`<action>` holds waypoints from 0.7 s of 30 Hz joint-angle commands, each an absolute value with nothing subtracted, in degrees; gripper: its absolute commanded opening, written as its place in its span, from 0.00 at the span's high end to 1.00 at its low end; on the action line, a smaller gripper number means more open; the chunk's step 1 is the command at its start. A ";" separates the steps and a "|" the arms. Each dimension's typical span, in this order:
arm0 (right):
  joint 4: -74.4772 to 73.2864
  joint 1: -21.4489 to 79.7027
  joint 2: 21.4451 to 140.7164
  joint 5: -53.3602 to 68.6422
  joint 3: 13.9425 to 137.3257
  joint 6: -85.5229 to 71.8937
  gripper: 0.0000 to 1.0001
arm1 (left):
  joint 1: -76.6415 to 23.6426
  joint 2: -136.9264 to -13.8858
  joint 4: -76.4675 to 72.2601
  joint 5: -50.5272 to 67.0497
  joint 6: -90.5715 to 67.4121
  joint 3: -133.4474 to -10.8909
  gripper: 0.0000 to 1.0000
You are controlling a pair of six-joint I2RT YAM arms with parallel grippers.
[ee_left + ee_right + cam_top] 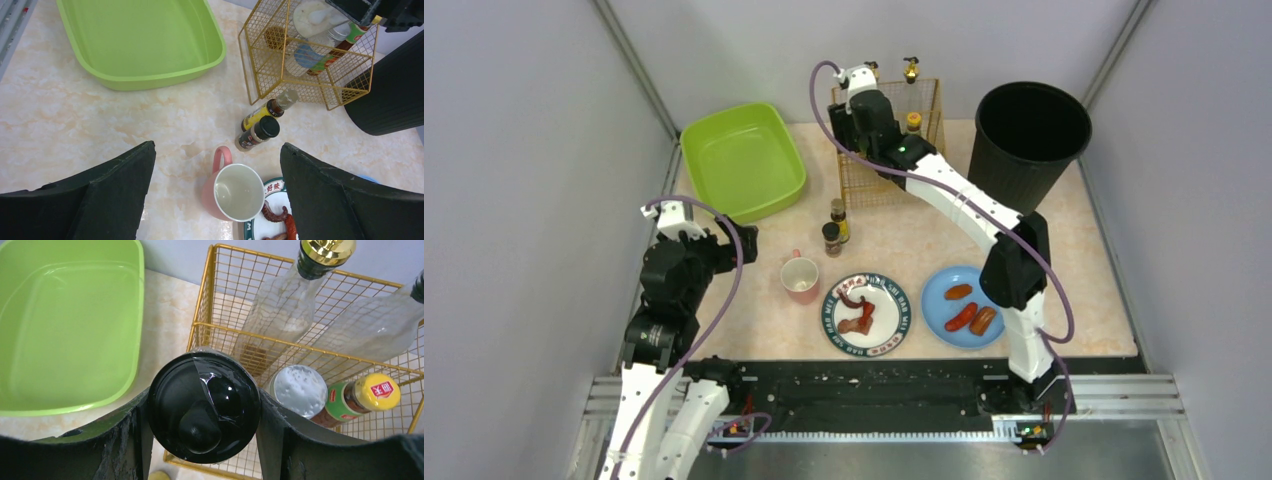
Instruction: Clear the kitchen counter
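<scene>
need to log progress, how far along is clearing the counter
Done: several glass bottles stand in the gold wire basket. In hand: the right hand grips a black-lidded jar at that basket's rim. To do: two spice bottles, a pink mug under the open left hand, a patterned plate of food scraps and a blue plate of sausages sit on the pale marbled counter.

A: What's sitting on the kitchen counter [759, 325]?
B: Back row has the green basin [742, 160], gold wire rack [864, 185] and black bin [1014, 170]. Two spice bottles [835, 228] are mid-counter. Near edge has the pink mug [801, 279], patterned plate [899, 320] and blue plate [939, 300].
</scene>
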State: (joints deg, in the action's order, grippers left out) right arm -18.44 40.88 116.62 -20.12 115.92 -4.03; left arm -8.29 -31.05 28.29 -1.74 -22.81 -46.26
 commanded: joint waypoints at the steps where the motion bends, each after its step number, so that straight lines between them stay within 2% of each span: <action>1: -15.46 39.00 118.92 -20.82 124.01 -4.29 1.00 | -8.31 -31.60 26.88 -1.36 -22.76 -46.41 0.01; 21: -15.72 35.95 129.94 -19.59 130.08 -7.97 1.00 | -7.91 -31.89 26.82 -1.69 -22.59 -46.53 0.01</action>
State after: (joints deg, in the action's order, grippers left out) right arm -21.17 37.06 128.97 -18.52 125.75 -6.66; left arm -8.23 -31.40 28.29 -1.78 -22.79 -46.26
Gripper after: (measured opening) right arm 0.615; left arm 0.989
